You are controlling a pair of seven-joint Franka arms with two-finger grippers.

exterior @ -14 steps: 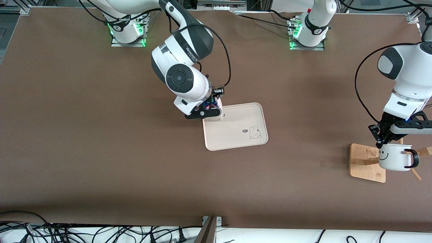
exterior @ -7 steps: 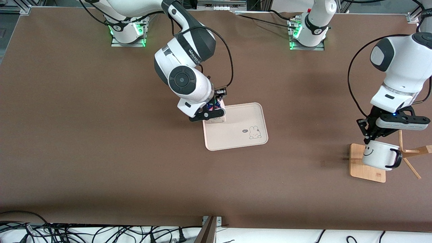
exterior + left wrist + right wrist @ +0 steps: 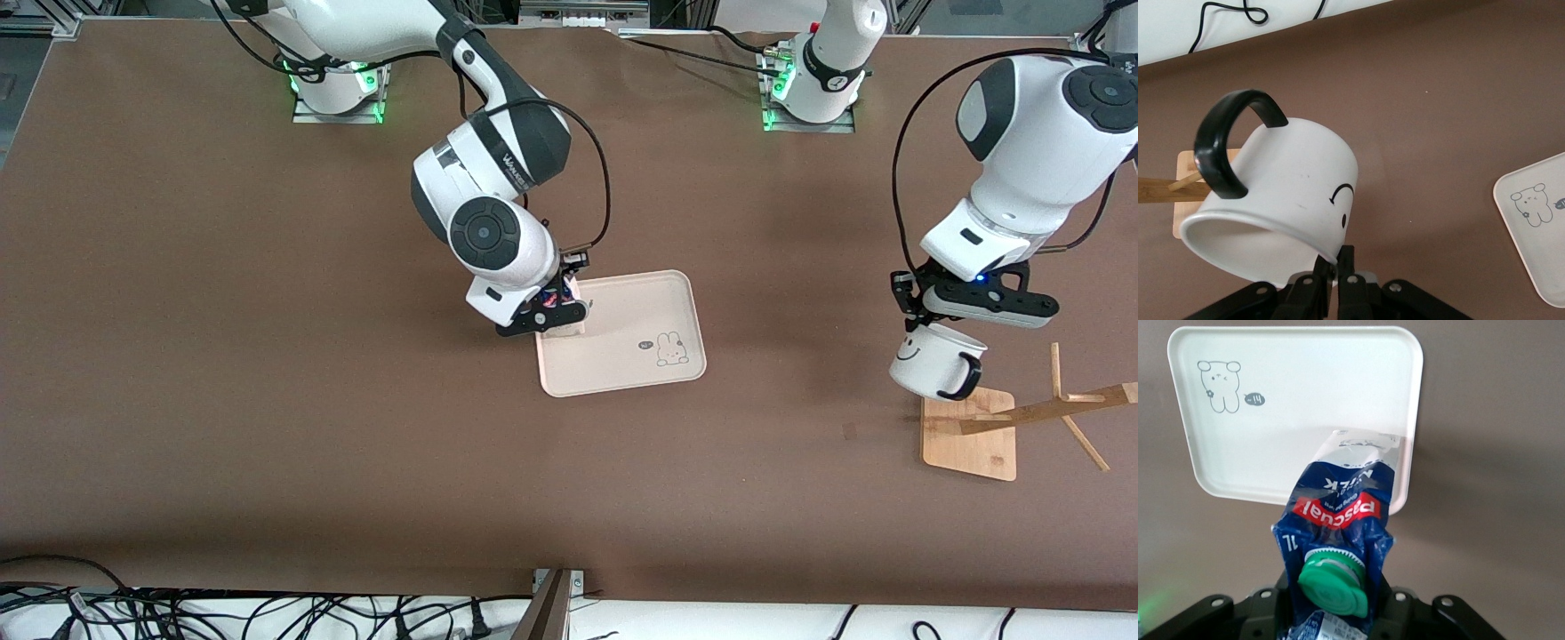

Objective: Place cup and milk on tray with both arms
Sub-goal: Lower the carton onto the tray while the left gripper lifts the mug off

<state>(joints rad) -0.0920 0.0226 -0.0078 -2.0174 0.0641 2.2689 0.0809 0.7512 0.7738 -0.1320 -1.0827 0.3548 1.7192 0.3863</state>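
The cup (image 3: 929,369) is a white mug with a black smiley face and a black handle. It hangs tilted in the air over the table, just off the wooden stand's base. My left gripper (image 3: 916,322) is shut on its rim (image 3: 1336,270), one finger inside the cup (image 3: 1285,193) and one outside. My right gripper (image 3: 548,313) is shut on the milk (image 3: 1338,513), a blue and white carton with a green cap. It holds the carton upright over the corner of the cream tray (image 3: 640,333) toward the right arm's end. I cannot tell whether the carton touches the tray (image 3: 1305,407).
A wooden mug stand (image 3: 969,436) with slanted pegs stands at the left arm's end of the table. Its base also shows in the left wrist view as the wooden stand (image 3: 1185,200). Brown table lies between the cup and the tray (image 3: 1538,247). Cables lie past the table's near edge.
The left arm has lifted the cup away from the stand and carried it toward the tray. The right gripper has shifted slightly with the milk over the tray's corner.
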